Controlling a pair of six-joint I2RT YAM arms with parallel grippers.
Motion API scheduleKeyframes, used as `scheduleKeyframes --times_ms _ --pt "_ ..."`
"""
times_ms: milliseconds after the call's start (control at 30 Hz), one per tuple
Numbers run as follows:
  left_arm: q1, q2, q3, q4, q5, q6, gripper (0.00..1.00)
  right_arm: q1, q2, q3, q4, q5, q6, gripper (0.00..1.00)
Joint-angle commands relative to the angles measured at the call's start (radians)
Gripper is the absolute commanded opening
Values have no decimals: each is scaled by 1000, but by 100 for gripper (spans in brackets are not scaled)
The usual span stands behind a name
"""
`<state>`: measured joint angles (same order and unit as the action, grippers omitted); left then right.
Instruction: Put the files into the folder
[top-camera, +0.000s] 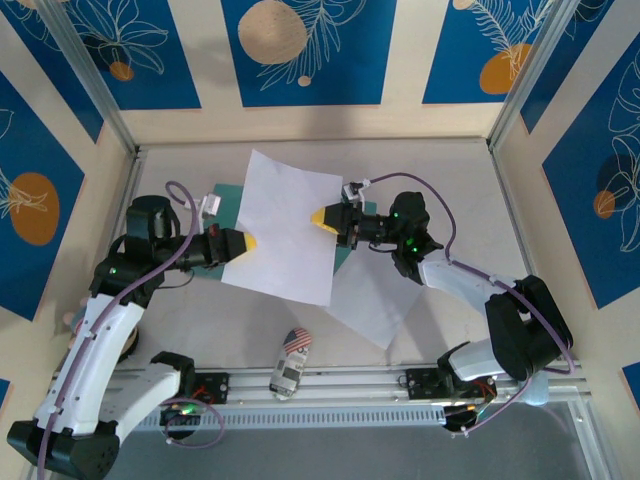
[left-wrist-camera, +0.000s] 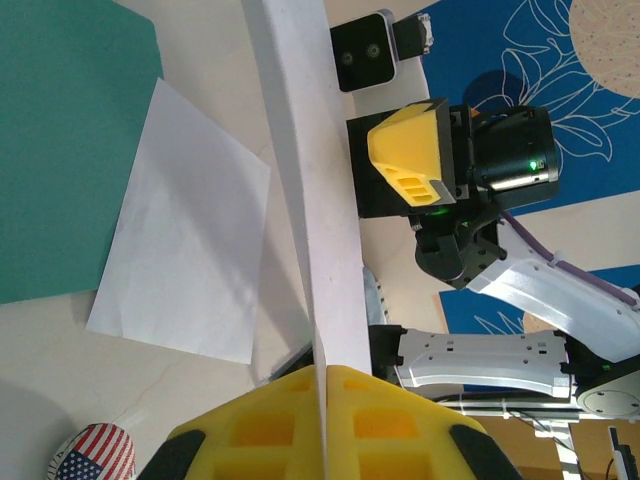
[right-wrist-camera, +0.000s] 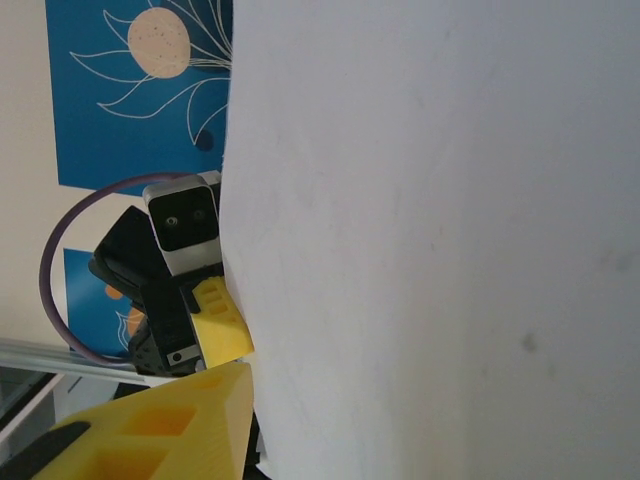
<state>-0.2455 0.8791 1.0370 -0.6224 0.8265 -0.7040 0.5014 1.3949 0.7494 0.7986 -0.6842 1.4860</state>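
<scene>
Now left gripper (top-camera: 250, 242) pinches one edge of the raised sheet (top-camera: 285, 225) and right gripper is closing on the opposite edge, so keep it taut and lower together squarely onto the folder (left-wrist-camera: 60, 150).

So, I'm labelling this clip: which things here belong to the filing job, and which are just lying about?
Job:
- white sheet, gripped by the left gripper, with the right gripper closing on it
- second white sheet, lying flat
- green folder

Lying about:
- toy car, near the arm bases
</scene>
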Motion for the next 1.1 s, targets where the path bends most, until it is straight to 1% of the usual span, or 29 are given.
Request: scheduleKeyframes --times_ms 0,133,167,200,233,300,367,433,500,533,567,633,733,867,967,1067 --pt "18 -9 14 -5 14 8 0 -4 -28 -13 0 -14 -21 34" --pt "18 -6 8 0 16 5 0 -5 -33 -13 -16 -10 -29 11" --pt "18 -6 8 0 14 4 0 -5 -36 -12 -26 -8 -35 7" --pt "19 -6 5 -1 13 4 0 -5 -40 -11 -39 -4 -42 6" --pt "20 -8 3 1 12 2 5 -5 -46 -8 -57 -2 -51 5" --pt "20 -8 0 1 10 3 19 -5 -63 -3 -99 6 -77 3" --pt "20 -6 -2 -1 8 3 37 -7 -86 3 -155 14 -111 1" --pt "21 -5 -2 -4 5 7 50 -9 -114 17 -245 25 -163 0" --pt "22 -5 -1 -18 -6 14 67 -12 -154 43 -413 54 -239 0" --pt "22 -3 -2 -25 -15 21 74 -12 -177 63 -509 82 -294 0" --pt "21 -2 -2 -36 -24 28 78 -12 -198 85 -624 112 -347 0" --pt "22 4 -1 -66 -53 47 84 -18 -232 125 -785 162 -441 0" --pt "22 19 1 -137 -131 92 91 -34 -270 176 -1014 250 -550 0" --pt "21 41 -22 -164 -203 125 93 -59 -296 238 -1264 380 -661 0" --pt "20 58 -55 -139 -233 130 93 -83 -307 273 -1402 463 -712 0" --pt "15 87 -95 -80 -233 119 93 -91 -313 315 -1529 561 -751 0"
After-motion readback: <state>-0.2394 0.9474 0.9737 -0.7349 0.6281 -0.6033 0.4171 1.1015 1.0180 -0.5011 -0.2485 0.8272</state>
